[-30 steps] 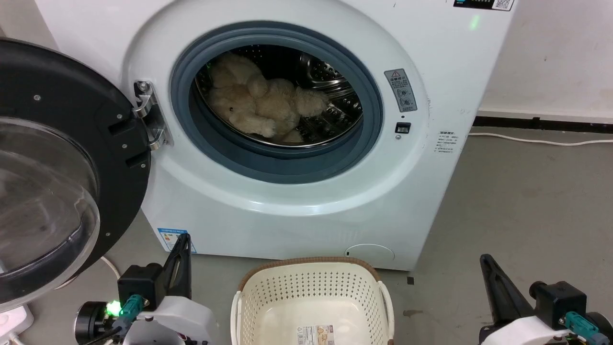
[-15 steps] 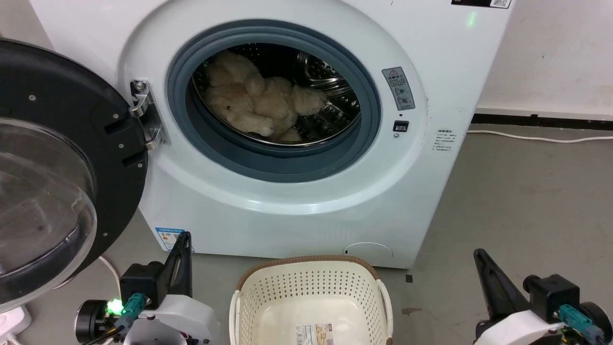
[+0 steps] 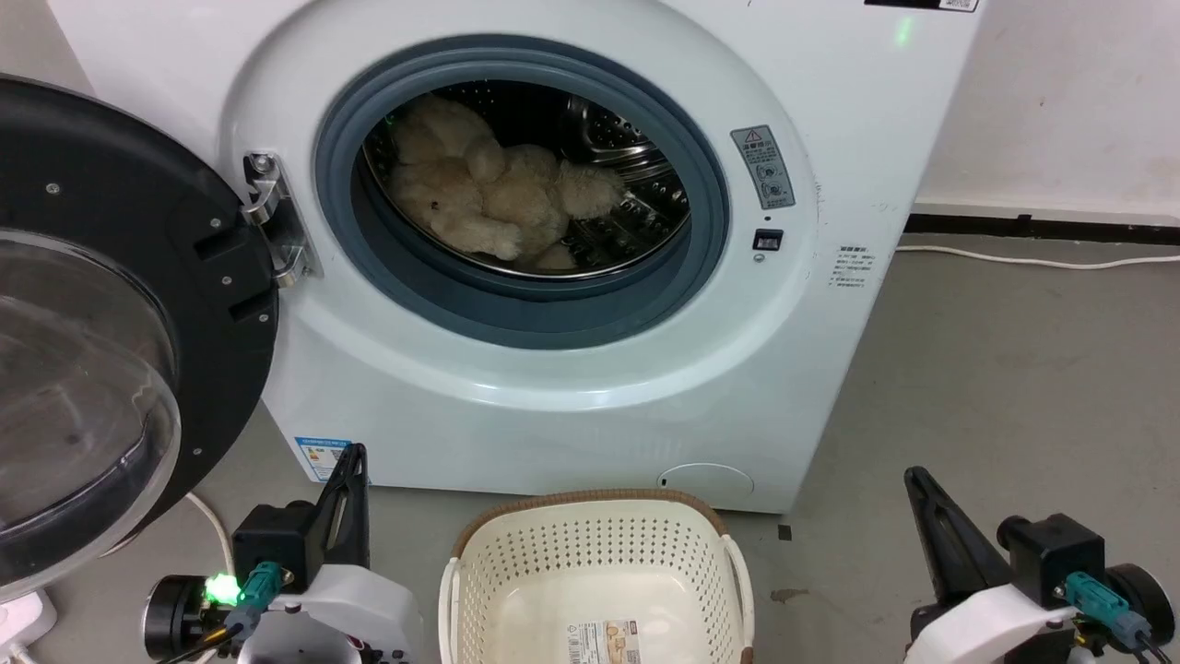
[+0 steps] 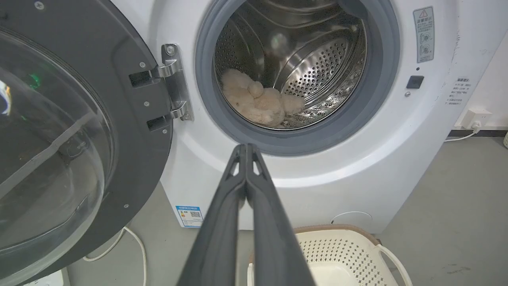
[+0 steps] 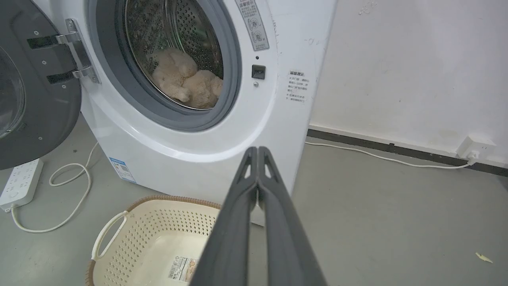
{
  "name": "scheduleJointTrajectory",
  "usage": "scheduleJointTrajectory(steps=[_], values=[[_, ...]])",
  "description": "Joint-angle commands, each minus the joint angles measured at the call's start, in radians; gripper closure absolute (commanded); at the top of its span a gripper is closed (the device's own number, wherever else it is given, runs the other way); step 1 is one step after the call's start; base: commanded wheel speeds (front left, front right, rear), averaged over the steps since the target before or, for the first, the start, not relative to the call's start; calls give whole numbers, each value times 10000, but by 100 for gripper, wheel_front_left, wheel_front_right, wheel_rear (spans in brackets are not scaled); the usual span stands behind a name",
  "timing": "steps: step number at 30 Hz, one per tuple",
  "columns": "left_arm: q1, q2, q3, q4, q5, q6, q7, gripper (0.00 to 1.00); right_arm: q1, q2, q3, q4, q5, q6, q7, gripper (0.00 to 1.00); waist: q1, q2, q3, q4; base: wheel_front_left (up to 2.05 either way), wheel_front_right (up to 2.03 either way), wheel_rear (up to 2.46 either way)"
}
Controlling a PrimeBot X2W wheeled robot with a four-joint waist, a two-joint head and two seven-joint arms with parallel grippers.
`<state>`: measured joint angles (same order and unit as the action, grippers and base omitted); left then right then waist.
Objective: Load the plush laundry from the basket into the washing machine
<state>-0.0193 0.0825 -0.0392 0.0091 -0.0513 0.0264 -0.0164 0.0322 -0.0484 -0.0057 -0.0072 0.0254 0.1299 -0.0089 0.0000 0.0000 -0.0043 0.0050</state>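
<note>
- Plush laundry (image 3: 489, 207) sits inside the washing machine (image 3: 553, 406), heaped low on the left of the steel drum (image 3: 636, 198), with the door (image 3: 111, 304) swung wide to the left.
- Basket (image 3: 590, 563) stands on the floor (image 3: 968, 387) just in front of the machine, its bare bottom showing a paper label (image 3: 604, 638).
- The left wrist view looks deep into the drum, right to its back wall.
- The right wrist view brings in a white power strip (image 5: 20, 182) and a wall socket (image 5: 474, 147).
- Left gripper (image 3: 354, 454) and right gripper (image 3: 913, 475) flank the basket, both closed and empty, fingers pressed together.
- Both sit low, well apart from the plush up in the drum.
</note>
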Motion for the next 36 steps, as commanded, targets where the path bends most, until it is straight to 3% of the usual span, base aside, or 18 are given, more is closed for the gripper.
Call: scheduleJointTrajectory(steps=[1, 12, 36], values=[[176, -56, 105, -51, 132, -65, 71, 100, -153, -16, 22, 33, -76, 7, 26, 100, 0, 0, 3, -5, 0, 0, 0], [193, -323, 392, -91, 513, -264, 164, 100, -322, -18, 57, 72, -254, 8, 89, 100, 0, 0, 43, -50, 0, 0, 0], [193, -323, 392, -91, 513, -264, 164, 100, -322, -18, 57, 72, -254, 8, 89, 100, 0, 0, 43, -50, 0, 0, 0]])
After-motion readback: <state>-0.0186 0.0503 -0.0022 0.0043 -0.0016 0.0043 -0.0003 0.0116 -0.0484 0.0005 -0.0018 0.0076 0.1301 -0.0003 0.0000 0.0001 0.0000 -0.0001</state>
